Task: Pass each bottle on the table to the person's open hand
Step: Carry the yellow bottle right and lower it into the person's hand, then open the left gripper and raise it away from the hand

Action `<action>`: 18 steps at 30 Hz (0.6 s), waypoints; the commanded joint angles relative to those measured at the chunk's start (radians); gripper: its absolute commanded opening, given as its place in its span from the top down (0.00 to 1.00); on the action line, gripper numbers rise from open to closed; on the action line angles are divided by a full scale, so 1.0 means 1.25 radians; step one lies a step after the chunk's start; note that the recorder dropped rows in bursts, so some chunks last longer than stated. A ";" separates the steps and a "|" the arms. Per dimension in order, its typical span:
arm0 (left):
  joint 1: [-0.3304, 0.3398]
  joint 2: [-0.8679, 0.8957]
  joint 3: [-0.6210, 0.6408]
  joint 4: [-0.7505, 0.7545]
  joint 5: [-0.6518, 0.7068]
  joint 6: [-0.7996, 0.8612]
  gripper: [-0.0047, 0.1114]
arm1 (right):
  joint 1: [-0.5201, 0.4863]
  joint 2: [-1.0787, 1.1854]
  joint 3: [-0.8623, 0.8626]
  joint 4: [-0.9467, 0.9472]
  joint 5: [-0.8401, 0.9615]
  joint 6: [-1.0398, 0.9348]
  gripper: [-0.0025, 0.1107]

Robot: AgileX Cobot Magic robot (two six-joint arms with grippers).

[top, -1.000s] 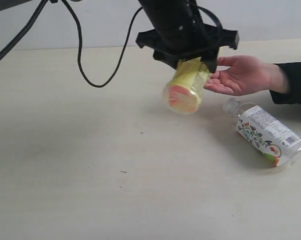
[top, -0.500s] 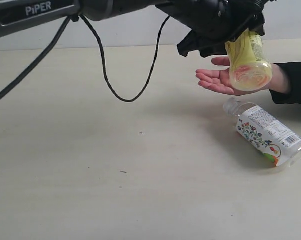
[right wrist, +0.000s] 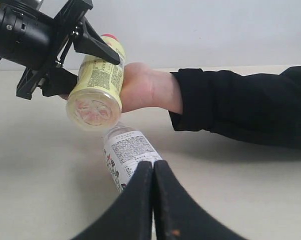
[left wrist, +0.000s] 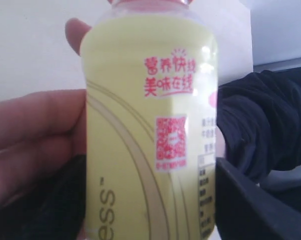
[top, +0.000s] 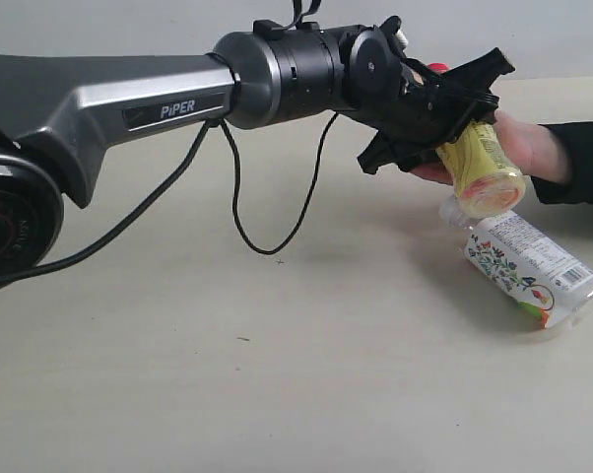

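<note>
My left gripper (top: 461, 128) is shut on the yellow-labelled bottle (top: 482, 168), holding it tilted, base down, against the person's open hand (top: 521, 146). In the left wrist view the bottle (left wrist: 150, 135) fills the frame between the dark jaws, with the hand's fingers (left wrist: 35, 130) right beside it. The wide clear bottle with a floral label (top: 523, 261) lies on its side on the table (top: 178, 374) below the hand. My right gripper (right wrist: 153, 165) is shut and empty, well above the table, pointing at the floral bottle (right wrist: 128, 152).
The person's black sleeve (top: 582, 163) comes in from the right edge. A black cable (top: 242, 212) hangs from the left arm over the table. The left arm's grey body (top: 129, 99) spans the upper left.
The left arm has swung to the right, carrying the yellow bottle from over the table's middle into the person's palm. The floral bottle has stayed where it was.
</note>
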 commanded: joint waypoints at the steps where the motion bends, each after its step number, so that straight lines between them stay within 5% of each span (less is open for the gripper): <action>1: 0.001 0.014 -0.003 0.000 -0.037 -0.018 0.96 | 0.003 -0.005 0.004 0.002 -0.006 -0.001 0.98; 6: 0.007 0.014 -0.003 -0.004 -0.041 -0.024 0.92 | 0.003 -0.005 0.004 0.002 -0.006 -0.001 0.98; 14: 0.007 0.014 -0.003 -0.004 -0.033 -0.024 0.23 | 0.003 -0.005 0.004 0.002 -0.006 -0.001 0.98; 18: 0.007 0.013 -0.003 -0.004 -0.019 -0.018 0.17 | 0.003 -0.005 0.004 0.002 -0.006 -0.001 0.98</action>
